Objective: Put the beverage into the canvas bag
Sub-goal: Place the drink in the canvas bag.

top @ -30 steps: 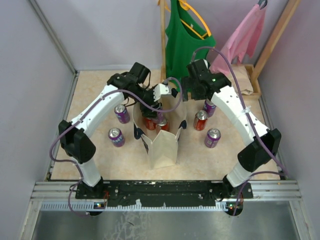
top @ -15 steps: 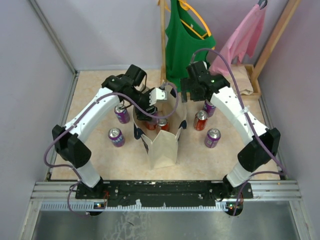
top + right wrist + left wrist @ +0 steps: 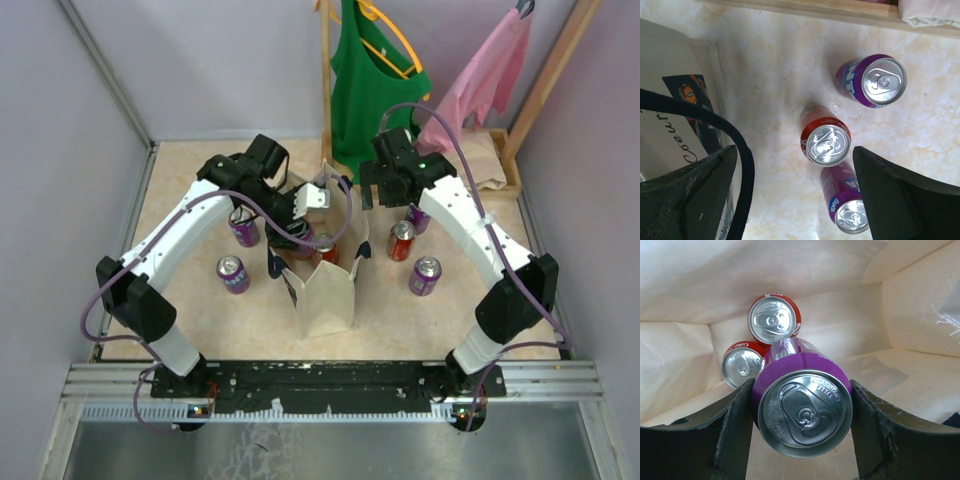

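Observation:
The canvas bag [image 3: 327, 295] stands upright mid-table, its mouth open. My left gripper [image 3: 297, 224] reaches down into that mouth, shut on a purple beverage can [image 3: 802, 407] held upright between both fingers [image 3: 735, 430]. Two red cans [image 3: 774, 319] stand on the bag's floor below it, ringed by the cream inner wall [image 3: 790, 270]. My right gripper [image 3: 369, 190] hangs open at the bag's far right rim. In the right wrist view the bag's dark strap [image 3: 743, 157] runs between the right gripper's [image 3: 795, 152] fingers, beside the left one.
Loose cans stand on the table: two purple ones [image 3: 243, 228] [image 3: 232, 272] left of the bag, and a red one [image 3: 401, 240] and two purple ones [image 3: 425, 275] [image 3: 419, 215] right of it. A wooden rack with green and pink garments [image 3: 375, 70] stands behind.
My left arm's elbow has swung out to the left while its gripper, still holding the purple can, shifted a little across the bag's mouth. The right gripper barely moved.

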